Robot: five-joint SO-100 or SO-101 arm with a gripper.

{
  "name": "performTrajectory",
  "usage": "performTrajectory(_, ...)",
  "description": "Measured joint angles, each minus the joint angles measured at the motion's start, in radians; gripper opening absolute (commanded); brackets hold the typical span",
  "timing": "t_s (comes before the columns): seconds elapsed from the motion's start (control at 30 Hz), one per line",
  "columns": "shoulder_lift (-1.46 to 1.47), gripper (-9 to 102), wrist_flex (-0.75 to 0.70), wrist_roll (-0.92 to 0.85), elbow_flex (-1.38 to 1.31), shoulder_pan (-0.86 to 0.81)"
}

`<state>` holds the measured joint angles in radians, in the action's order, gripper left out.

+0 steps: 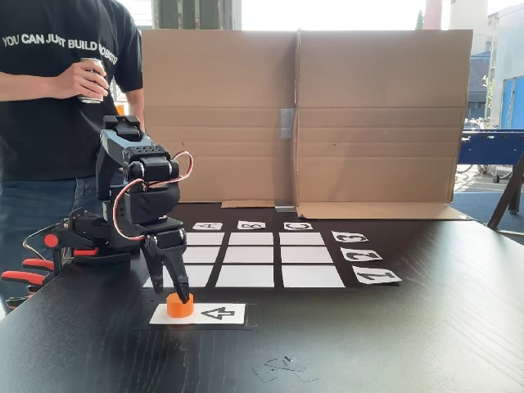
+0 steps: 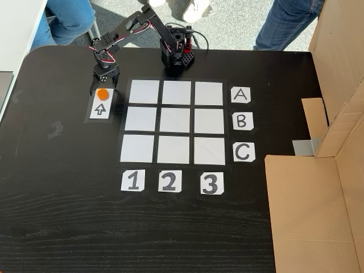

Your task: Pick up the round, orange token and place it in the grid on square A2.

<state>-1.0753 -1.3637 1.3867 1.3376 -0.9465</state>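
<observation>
The orange token (image 1: pixel 180 306) (image 2: pixel 102 94) sits on the end of a white arrow card (image 1: pixel 214 313) (image 2: pixel 100 108), beside the grid (image 1: pixel 250 255) (image 2: pixel 177 120). My gripper (image 1: pixel 174 288) (image 2: pixel 100 86) points straight down over the token, with its dark fingertips reaching the token's top. The jaws look wide open, and the token rests on the card. Square A2 (image 1: pixel 205 255) (image 2: pixel 176 92) is a bare white rectangle in the A line, in the middle position.
The arm's base (image 2: pixel 177 54) is clamped at the table edge. A cardboard screen (image 1: pixel 327 115) (image 2: pixel 318 193) stands along one side. A person holding a can (image 1: pixel 92 79) stands behind the arm. Bits of tape (image 1: pixel 278 366) lie on the black table.
</observation>
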Motion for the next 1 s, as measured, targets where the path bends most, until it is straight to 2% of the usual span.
performTrajectory(0.3,0.040,43,-0.002,0.000,-0.107,-0.017)
performTrajectory(1.0,0.083,43,-0.005,0.000,-0.117,0.015)
